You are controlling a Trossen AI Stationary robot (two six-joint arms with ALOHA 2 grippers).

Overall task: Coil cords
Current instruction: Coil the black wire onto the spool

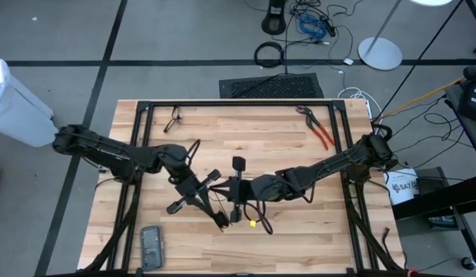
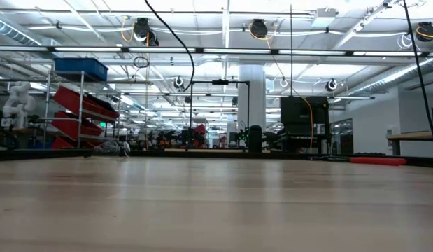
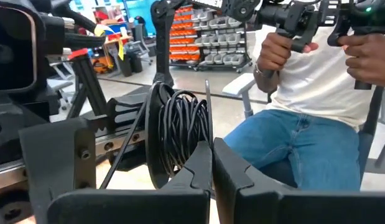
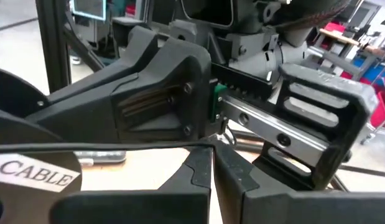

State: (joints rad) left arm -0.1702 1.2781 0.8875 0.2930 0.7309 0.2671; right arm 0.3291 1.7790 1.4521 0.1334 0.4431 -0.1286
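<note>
My left fingers (image 3: 211, 163) are closed, tips right up against a bundle of the cord (image 3: 180, 134). The thin edge of a reel's side disc rises from between the tips, so I take it I'm pinching that disc, not the whole bundle. My right fingers (image 4: 212, 163) are closed too, w/ a single strand running across and into their tips, prob. gripped there. Both sets are close together over the middle of the surface (image 1: 222, 131), well apart from the red-handled pliers (image 1: 318, 129), which lie off toward the far corner on my right arm's side.

Step in hand, as I judge it: mid-coil, several loops already gathered, slack not yet all wound in.

Next move calls for one side to keep the bundle pinned while the other feeds another loop on. Keep tension light, or the turns spring apart.

Cord itself: thin, black, limp, many turns wound on a black reel between its side discs. From above, loose bends of my right arm's own cable hang at its wrist, nearer the pliers than the bundle, by a small yellow tag.
</note>
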